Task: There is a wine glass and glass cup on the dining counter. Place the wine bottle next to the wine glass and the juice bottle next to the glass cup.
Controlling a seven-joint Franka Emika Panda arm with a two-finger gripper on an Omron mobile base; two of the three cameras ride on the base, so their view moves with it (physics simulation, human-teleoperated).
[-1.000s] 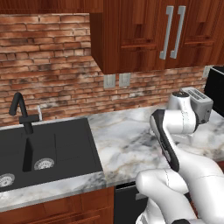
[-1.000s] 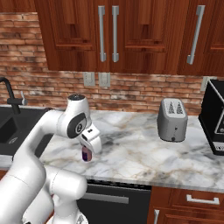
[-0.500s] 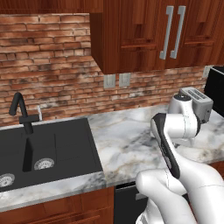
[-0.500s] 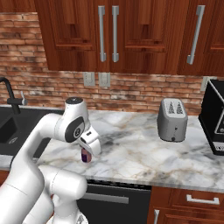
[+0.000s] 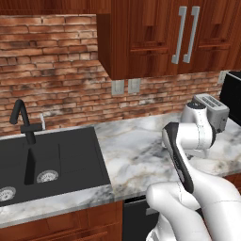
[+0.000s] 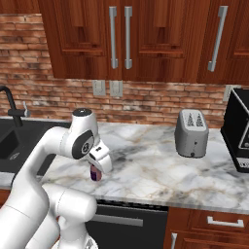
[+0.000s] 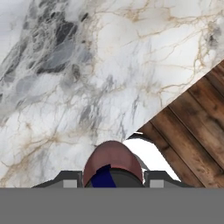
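Lower than a second ago, the small pinkish-purple juice bottle (image 6: pixel 96 172) has come down with the hand toward the front of the white-grey marbled desk (image 6: pixel 160 170), as the right base view shows; the sink, toaster and cabinets sit where they did. That bottle hangs below the white hand, above the stone near its front edge, and whether its base touches the surface cannot be told. Seen from the hand view, its rounded reddish top with a dark blue patch (image 7: pixel 112 167) sits between the two dark finger tips, so the pincer (image 7: pixel 112 180) is clamped on the juice bottle, partly closed around it.

Beyond the bottle the marbled stone spreads out, and a wooden plank floor (image 7: pixel 192 127) shows past its edge in the hand view. A silver two-slot toaster (image 6: pixel 191 132) stands further right on the desk, with a black appliance (image 6: pixel 239 131) beside it. To the left lies a black sink basin (image 5: pixel 47 162) with a black tap (image 5: pixel 24 122). Behind runs a red brick wall (image 5: pixel 52 75), under dark wooden cabinets with metal handles (image 6: pixel 121 36).
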